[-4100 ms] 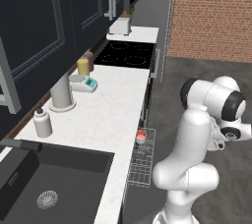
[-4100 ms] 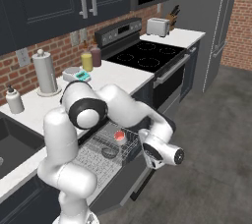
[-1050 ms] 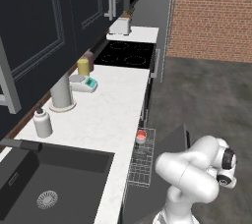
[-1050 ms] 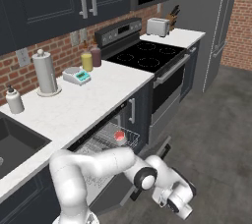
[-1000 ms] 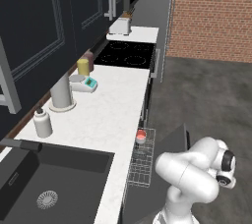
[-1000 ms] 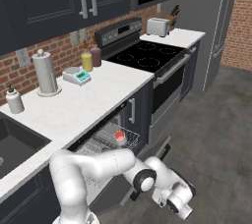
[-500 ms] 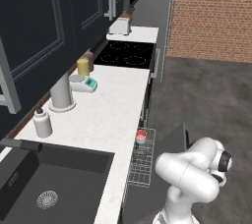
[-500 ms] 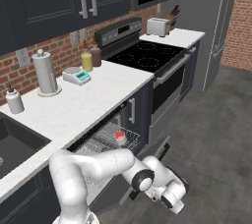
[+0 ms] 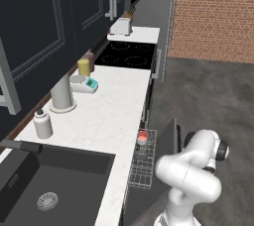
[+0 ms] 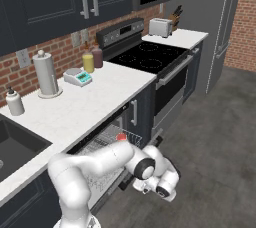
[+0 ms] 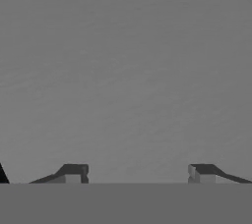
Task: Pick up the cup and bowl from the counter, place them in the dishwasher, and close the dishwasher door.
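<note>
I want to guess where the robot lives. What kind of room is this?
It looks like a home kitchen. There's a black cooktop set in a long white counter, a sink, and a toaster by the wall.

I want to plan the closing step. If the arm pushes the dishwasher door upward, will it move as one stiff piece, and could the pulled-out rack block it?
The dishwasher door is a flat dark panel, so it probably swings rigidly. The wire rack is pulled out with the cup in it, so the door might hit it. The open gripper faces a plain grey surface that looks smooth, so its fingers may slide.
</note>
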{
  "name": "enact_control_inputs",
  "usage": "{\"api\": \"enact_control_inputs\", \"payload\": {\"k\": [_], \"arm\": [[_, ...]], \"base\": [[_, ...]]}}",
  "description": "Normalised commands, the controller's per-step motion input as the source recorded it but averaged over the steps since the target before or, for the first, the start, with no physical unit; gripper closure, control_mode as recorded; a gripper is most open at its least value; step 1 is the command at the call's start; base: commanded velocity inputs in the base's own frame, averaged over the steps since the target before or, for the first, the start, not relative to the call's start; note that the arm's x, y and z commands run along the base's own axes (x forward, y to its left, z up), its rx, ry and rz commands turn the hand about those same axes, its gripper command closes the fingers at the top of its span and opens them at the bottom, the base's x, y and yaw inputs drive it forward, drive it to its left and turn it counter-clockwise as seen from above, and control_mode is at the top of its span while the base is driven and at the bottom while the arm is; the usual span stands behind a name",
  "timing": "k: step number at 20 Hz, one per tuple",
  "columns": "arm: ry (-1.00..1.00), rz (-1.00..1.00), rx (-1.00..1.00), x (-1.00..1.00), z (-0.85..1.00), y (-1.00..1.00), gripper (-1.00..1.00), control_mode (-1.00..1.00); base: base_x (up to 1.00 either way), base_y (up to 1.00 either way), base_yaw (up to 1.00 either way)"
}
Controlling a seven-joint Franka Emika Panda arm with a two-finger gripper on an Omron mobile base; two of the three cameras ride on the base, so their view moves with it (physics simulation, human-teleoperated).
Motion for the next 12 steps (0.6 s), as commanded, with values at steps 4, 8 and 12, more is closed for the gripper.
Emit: {"api": "enact_control_inputs", "payload": {"k": [4,8,12], "arm": [[0.00,0.25,0.21,-0.06,0.45,1.00,-1.00,-1.00],[-0.01,0.16,0.16,0.00,0.13,1.00,-1.00,-1.00],[-0.01,0.01,0.08,0.02,0.04,1.00,-1.00,-1.00]], "base": [[0.00,0.00,0.00],[0.00,0.00,0.00],[0.00,0.00,0.00]]}}
